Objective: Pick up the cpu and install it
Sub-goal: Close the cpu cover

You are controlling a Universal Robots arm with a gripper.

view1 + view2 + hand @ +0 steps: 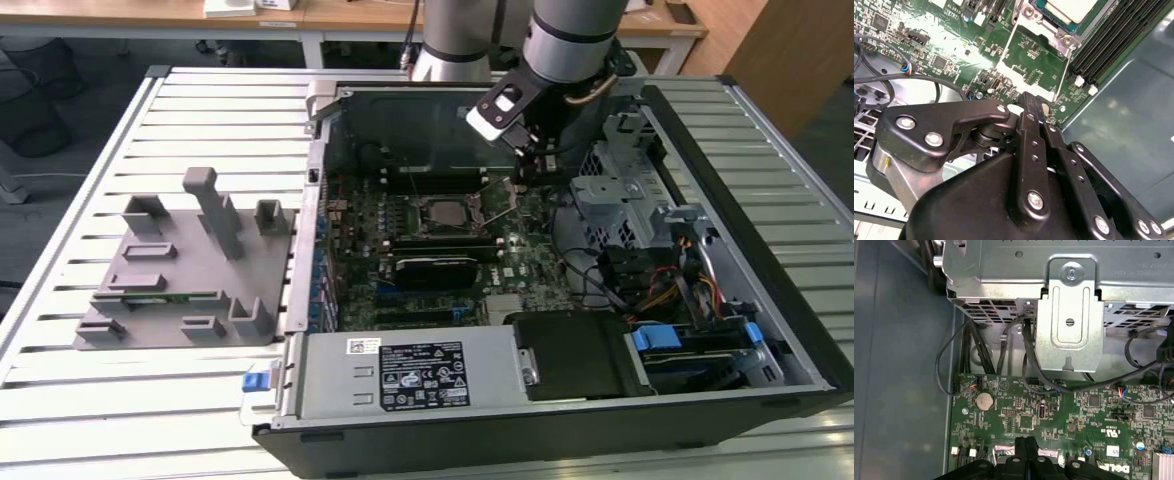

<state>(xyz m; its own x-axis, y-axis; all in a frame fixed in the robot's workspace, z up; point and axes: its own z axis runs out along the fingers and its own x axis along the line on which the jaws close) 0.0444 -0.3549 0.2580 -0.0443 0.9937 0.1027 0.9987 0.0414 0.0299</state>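
Item 1, my black two-finger claw point(1034, 107): fingers pressed together, pinching nothing, poised over the green motherboard point(1029, 55).
Item 2, the small flat silvery-white square cpu point(1070, 8): lying in its socket, about eight o'clock from my claw in the exterior view.
Done, I judge: placement.
Outstanding: the metal retention frame point(1005, 48) appears swung open.

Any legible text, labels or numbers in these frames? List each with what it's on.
Power supply label, exterior view: dense print and symbols, too small to read.
Small white sticker beside it: too small to read.
Motherboard, first wrist view: white silkscreen marks and a logo near its edge, upside down; nothing I can quote reliably.
Second wrist view: tiny component markings on the same board, unreadable.
So no quoted text.
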